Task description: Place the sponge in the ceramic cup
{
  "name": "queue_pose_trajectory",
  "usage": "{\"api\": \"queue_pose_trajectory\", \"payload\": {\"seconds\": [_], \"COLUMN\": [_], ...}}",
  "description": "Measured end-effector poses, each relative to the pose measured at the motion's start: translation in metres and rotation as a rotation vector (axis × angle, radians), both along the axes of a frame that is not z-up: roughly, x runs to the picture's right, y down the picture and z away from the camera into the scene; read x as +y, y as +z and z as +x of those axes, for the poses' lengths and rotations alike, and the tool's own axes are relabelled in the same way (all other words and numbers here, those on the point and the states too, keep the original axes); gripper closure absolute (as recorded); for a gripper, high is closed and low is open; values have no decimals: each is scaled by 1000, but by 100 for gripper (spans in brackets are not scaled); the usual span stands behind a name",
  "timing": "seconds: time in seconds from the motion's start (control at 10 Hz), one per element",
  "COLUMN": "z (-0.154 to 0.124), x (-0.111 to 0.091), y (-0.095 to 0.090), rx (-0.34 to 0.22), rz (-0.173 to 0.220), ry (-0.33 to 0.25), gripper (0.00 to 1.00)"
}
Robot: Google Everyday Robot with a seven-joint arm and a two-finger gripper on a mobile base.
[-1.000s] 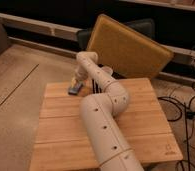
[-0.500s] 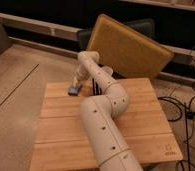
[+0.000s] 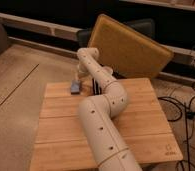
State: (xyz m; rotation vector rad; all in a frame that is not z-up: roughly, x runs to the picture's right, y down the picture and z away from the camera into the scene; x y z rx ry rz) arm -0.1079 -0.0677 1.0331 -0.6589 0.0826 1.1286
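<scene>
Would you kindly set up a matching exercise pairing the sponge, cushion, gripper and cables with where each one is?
Things:
1. sponge
2. cushion
3. gripper
4. cables

Places:
A. on the floor, to the right of the board
B. leaning tilted behind the board
C. lying near the board's far left corner
D. right over the sponge, jaws shut

Pairs: 1-C, 2-B, 3-D, 4-A.

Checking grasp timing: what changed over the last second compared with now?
The gripper shut, right at the sponge; I cannot tell whether it actually has hold of it. The arm and the sponge at the far left corner of the wooden board have shifted a little; the yellow cushion behind looks unchanged.
</scene>
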Motion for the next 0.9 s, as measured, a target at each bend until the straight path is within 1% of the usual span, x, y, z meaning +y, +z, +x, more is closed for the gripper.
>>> {"api": "queue_pose_trajectory", "payload": {"seconds": [0.2, 0.4, 0.5, 0.6, 0.8, 0.9], "z": [-8, -11, -12, -9, 4, 18], "x": [-26, -48, -63, -78, -104, -121], "y": [-16, -31, -40, -50, -66, -77], "rx": [25, 46, 63, 87, 145, 191], "rz": [43, 81, 108, 136, 184, 215], "ry": [-27, -42, -52, -60, -72, -78], "gripper": [100, 100, 100, 100, 100, 100]}}
